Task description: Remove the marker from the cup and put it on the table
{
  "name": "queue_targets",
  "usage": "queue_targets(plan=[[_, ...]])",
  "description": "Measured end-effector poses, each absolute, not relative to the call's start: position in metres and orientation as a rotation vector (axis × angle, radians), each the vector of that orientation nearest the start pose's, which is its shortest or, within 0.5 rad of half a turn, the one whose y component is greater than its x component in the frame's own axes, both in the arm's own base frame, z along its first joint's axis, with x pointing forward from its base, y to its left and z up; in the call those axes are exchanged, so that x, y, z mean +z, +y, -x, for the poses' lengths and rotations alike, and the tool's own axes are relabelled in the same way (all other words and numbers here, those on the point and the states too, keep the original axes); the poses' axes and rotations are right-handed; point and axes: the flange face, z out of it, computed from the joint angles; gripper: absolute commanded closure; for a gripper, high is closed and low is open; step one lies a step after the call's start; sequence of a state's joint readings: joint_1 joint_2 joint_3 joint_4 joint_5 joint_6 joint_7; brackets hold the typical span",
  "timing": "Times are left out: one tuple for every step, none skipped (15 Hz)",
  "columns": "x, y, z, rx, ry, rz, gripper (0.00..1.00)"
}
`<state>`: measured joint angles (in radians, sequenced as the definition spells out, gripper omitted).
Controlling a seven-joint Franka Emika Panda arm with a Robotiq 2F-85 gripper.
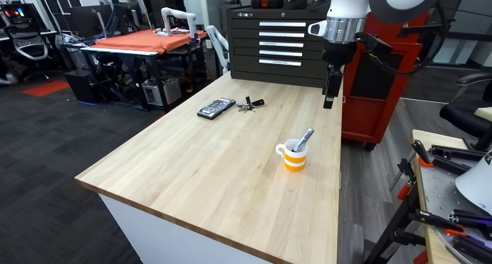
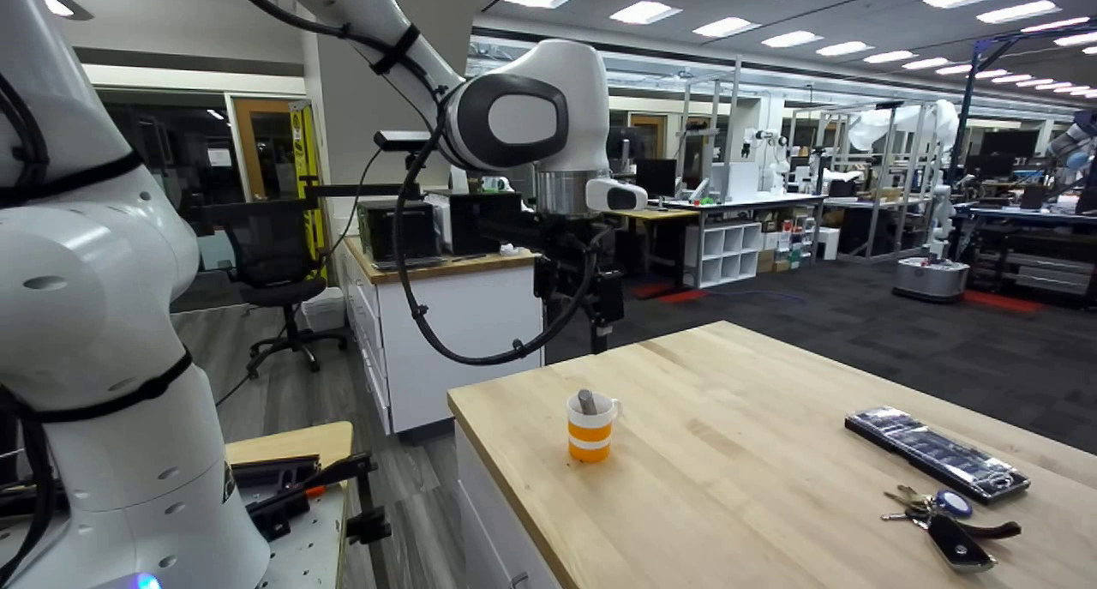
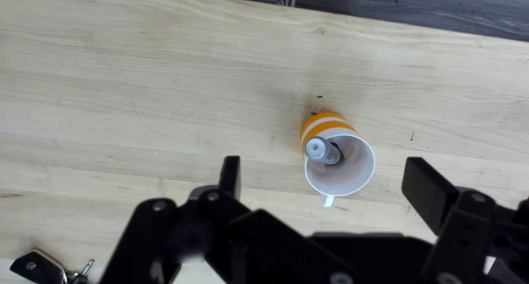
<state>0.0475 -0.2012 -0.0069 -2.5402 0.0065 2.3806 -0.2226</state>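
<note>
The grey marker [image 1: 303,140] leans inside the cup [image 1: 295,163], its upper end above the rim. The cup is white with yellow-orange bands and stands upright on the wooden table [image 1: 215,171]. Marker [image 2: 587,402] and cup [image 2: 590,445] also show in an exterior view. In the wrist view my gripper [image 3: 322,168] is open and empty, fingers wide apart. The cup [image 3: 347,180] and marker [image 3: 326,151] appear between and a little beyond the fingertips. In an exterior view the gripper [image 1: 328,102] hangs above the table, apart from the cup. The marker's lower end is hidden in the cup.
A flat black device [image 1: 216,108] and a bunch of keys [image 1: 250,104] lie on the table, left of the cup in that view. A dark drawer chest [image 1: 278,45] stands at the table's far end. A side bench [image 1: 442,202] with clamps stands beside the table.
</note>
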Motion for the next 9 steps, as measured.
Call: queue_targets(plan=[[0.342,0.019,-0.445,-0.062,-0.414,3.105,0.00],[0.335,0.019,-0.446,-0.057,-0.424,3.097,0.00],[0.330,0.019,-0.448,-0.054,-0.436,3.089,0.00],[0.324,0.019,-0.449,-0.048,-0.450,3.083,0.00],[0.319,0.019,-0.451,-0.042,-0.467,3.077,0.00],[0.315,0.019,-0.453,-0.037,-0.483,3.070,0.00],[0.311,0.019,-0.455,-0.031,-0.500,3.065,0.00],[0.308,0.019,-0.457,-0.025,-0.520,3.060,0.00],[0.304,0.019,-0.459,-0.018,-0.535,3.053,0.00]])
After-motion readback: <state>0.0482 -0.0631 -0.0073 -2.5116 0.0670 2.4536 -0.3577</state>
